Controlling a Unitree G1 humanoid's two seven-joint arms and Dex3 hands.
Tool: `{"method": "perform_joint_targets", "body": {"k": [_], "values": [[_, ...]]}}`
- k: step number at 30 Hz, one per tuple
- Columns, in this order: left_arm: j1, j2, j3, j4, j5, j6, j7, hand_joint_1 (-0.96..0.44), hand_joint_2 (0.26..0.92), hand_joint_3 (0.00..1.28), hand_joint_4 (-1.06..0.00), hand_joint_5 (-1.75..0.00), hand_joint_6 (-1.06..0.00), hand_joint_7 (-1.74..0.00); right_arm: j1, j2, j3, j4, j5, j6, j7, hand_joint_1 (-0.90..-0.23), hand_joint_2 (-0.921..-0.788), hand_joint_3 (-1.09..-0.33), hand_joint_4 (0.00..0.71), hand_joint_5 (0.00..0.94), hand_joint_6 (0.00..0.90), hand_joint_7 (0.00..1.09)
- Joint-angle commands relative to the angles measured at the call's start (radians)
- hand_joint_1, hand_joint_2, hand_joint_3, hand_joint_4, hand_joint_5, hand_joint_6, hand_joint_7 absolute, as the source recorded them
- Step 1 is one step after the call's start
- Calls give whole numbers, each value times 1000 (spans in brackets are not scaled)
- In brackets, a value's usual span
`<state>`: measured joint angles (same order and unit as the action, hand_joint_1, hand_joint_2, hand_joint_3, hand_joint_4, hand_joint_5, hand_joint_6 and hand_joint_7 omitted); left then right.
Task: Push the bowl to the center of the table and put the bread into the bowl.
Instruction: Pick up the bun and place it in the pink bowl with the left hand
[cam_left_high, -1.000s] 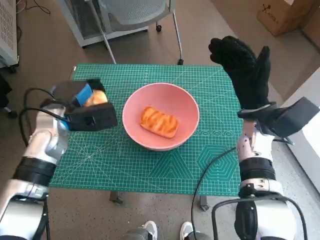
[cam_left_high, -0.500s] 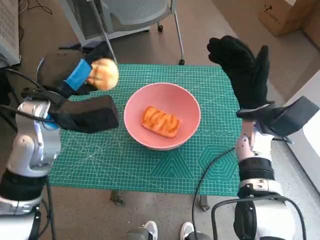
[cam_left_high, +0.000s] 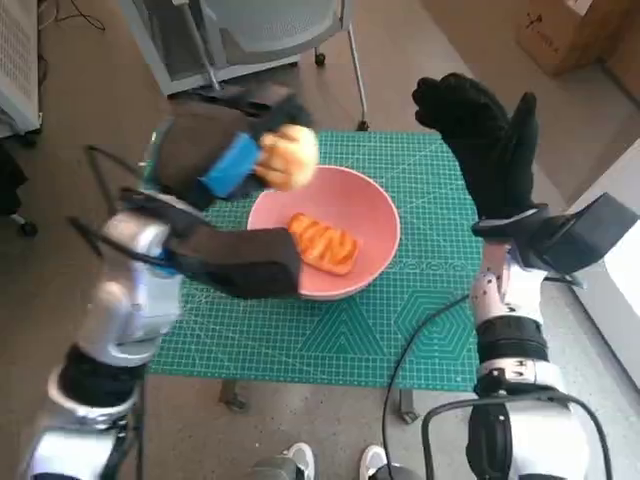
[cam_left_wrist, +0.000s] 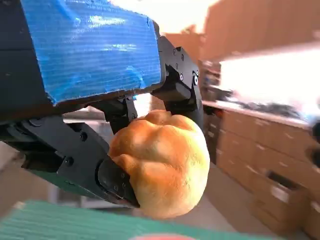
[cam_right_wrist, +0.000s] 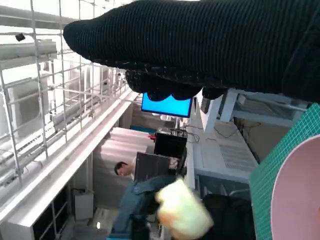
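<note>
A grey chair (wheeled) stands on brown floor.

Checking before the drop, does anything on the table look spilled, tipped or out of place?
Nothing stands out. The pink bowl sits upright on the green mat with one bread inside, and the left hand holds a round bun over its rim.

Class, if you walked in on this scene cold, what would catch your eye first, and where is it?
First, the golden bread roll held by the blue-taped left hand above the far left rim of the pink bowl. The bowl sits mid-table on the green mat, holding an orange glazed pastry. The gloved right hand is raised, fingers spread.
</note>
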<state>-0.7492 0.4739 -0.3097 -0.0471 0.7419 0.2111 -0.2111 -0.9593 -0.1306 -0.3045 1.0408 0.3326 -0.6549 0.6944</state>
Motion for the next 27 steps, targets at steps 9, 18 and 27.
{"method": "perform_joint_targets", "body": {"k": [9, 18, 27], "values": [[-34, -96, -42, 201, -42, -115, 12, 2, 920, 38, -716, -1081, -665, -1177, 35, -8, 2, -1, 3, 7, 15, -679, -921, -715, 280, 4, 379, 3], [-35, -123, -25, 270, -91, -115, -14, 1, 921, 84, -696, -1174, -589, -1178, 43, -15, 0, -17, 9, 14, 15, -683, -921, -725, 280, 3, 380, 3], [10, -149, 11, 187, -176, 59, -156, -216, 837, 13, -158, -90, -265, -85, 47, -10, 4, -32, 12, 15, 9, -693, -921, -724, 279, 2, 377, 1]]}}
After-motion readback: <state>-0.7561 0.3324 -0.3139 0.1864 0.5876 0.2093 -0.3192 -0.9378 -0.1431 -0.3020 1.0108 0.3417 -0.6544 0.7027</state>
